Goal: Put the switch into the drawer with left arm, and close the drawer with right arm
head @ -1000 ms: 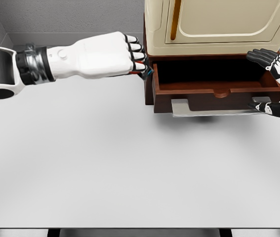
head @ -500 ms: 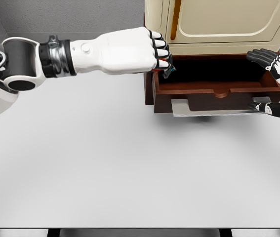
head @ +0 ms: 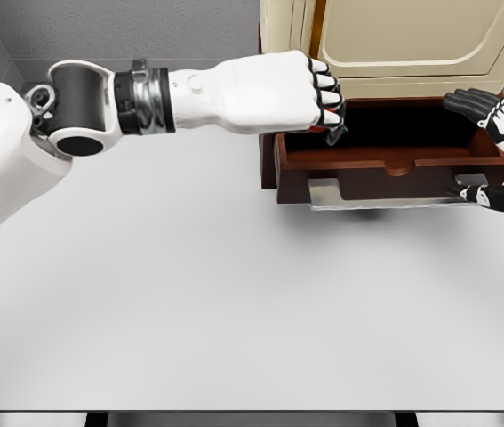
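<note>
My left hand point(head: 327, 111) is curled into a fist over the left part of the open brown drawer point(head: 394, 165). A small dark switch point(head: 336, 133) with a hint of red pokes out below its fingers, held in the grip above the drawer's inside. My right hand point(head: 492, 151) stays at the drawer's right end, fingers spread, with the thumb near the metal handle point(head: 385, 197) and nothing in it. The drawer is pulled out from under a cream cabinet point(head: 394, 44).
The grey table point(head: 234, 302) stretches in front of the drawer. The cabinet stands at the back right of the table. A grey wall runs behind.
My left arm has moved right, carrying the switch from beside the drawer's left wall to above its inside. The right hand has not moved.
</note>
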Motion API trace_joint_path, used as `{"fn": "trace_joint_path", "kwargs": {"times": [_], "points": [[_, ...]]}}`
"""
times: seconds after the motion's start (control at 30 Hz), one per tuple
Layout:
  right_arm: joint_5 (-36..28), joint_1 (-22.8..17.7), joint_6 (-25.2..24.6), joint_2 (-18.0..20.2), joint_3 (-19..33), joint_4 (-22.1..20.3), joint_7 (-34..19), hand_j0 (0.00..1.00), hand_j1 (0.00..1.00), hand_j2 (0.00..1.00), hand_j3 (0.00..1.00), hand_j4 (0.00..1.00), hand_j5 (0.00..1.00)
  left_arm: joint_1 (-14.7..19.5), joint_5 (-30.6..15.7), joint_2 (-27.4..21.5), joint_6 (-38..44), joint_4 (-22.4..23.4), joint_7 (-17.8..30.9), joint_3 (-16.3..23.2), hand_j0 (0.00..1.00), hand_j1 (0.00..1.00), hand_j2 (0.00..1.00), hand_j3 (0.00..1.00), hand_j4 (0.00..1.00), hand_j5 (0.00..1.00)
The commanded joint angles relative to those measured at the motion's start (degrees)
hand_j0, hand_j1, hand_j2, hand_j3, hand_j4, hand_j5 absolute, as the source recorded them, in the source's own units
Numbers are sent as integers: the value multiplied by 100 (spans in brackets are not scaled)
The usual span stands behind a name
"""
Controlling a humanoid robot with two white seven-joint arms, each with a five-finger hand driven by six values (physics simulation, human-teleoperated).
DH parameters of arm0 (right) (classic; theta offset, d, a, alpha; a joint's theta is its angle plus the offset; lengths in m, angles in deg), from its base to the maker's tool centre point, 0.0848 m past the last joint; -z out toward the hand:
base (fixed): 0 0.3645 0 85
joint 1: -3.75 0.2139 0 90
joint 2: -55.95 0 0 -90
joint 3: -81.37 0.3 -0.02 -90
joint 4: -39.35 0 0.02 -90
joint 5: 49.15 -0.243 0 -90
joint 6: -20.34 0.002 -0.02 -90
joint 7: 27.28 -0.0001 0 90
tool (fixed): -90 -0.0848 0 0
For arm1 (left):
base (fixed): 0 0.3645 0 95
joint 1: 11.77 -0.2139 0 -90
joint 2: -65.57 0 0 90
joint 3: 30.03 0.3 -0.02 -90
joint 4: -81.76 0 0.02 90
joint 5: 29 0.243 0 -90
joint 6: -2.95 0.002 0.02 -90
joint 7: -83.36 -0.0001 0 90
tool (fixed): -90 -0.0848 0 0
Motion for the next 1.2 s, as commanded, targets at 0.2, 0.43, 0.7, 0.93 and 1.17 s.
{"fn": "trace_joint_path", "kwargs": {"times": [0.2,0.43,0.7,0.93,1.17], "points": [[-34,0,0,7,1,-2,-2,100,100,100,100,100,100,105,-25,323,8,302,78,38,48,48,48,48,48,48],[-34,0,0,7,1,-2,7,100,100,100,100,100,100,184,-16,332,8,468,78,99,50,50,50,50,50,50],[-34,0,0,7,1,-2,7,100,100,100,100,100,100,290,19,578,8,759,87,205,58,58,58,58,58,58],[-34,0,0,7,1,-2,7,100,100,100,100,100,100,360,-7,692,8,864,69,196,100,100,100,100,100,100],[-34,0,0,7,1,-2,7,100,100,100,100,100,100,404,2,736,8,978,69,196,100,100,100,100,100,100]]}}
